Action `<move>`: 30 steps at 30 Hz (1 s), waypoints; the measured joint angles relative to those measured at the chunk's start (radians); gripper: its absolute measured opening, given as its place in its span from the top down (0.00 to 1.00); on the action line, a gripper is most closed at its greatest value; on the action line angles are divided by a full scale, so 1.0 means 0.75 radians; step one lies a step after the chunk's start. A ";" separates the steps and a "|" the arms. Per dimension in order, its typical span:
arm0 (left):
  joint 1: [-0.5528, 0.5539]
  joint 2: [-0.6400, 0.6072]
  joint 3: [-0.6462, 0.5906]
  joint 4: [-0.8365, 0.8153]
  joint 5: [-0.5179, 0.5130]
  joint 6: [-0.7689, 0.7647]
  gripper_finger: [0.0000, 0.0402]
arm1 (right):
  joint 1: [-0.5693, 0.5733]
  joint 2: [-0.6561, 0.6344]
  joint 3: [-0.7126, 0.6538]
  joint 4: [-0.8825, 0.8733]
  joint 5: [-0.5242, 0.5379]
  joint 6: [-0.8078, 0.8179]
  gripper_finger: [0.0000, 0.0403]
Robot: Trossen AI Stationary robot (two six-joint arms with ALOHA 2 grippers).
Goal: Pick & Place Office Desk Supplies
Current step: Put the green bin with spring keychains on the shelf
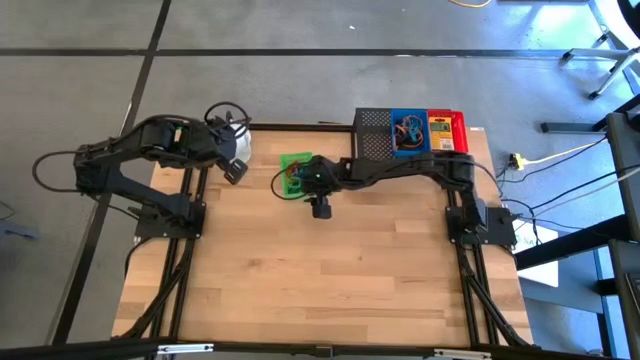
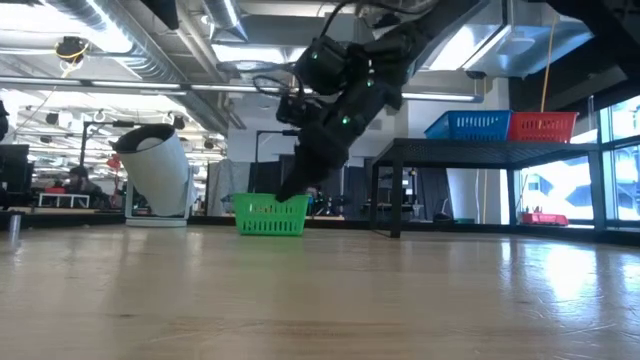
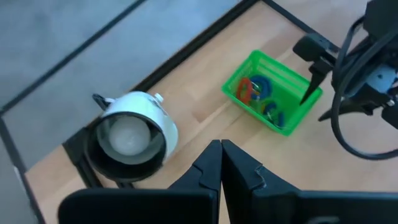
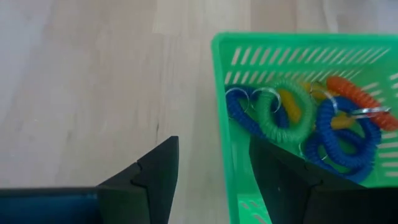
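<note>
Green slotted tray point(image 4: 292, 56), coloured coils point(image 4: 311, 124)

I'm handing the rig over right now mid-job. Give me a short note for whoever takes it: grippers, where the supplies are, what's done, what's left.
Right gripper: open, jaws straddling one wall of the small green plastic tray at the table's back middle, not yet closed on it.
Left gripper: shut, empty, waiting over the white round cup-like object at back left.
Green tray holds coiled blue, green and orange band loops.
Blue tray and red tray sit on the black mesh rack, with a yellow box.
Done: loops in green tray.
Left: probably grip and move the green tray.
</note>
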 joint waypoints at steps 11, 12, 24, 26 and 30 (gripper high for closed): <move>0.000 0.000 0.000 -0.001 -0.040 0.084 0.99 | 0.000 0.029 0.000 0.009 0.019 -0.043 0.60; 0.000 0.000 0.000 -0.001 -0.040 0.084 0.99 | 0.000 0.029 0.000 0.006 0.036 -0.045 0.62; 0.000 0.000 0.000 -0.001 -0.076 0.084 0.99 | 0.000 0.029 0.000 0.006 0.090 0.054 0.96; 0.000 0.000 0.000 -0.001 -0.089 0.085 1.00 | 0.005 0.029 0.000 0.006 0.095 0.051 0.95; 0.000 0.000 0.000 -0.001 -0.111 0.099 0.99 | 0.021 -0.005 0.001 0.003 0.120 0.011 0.98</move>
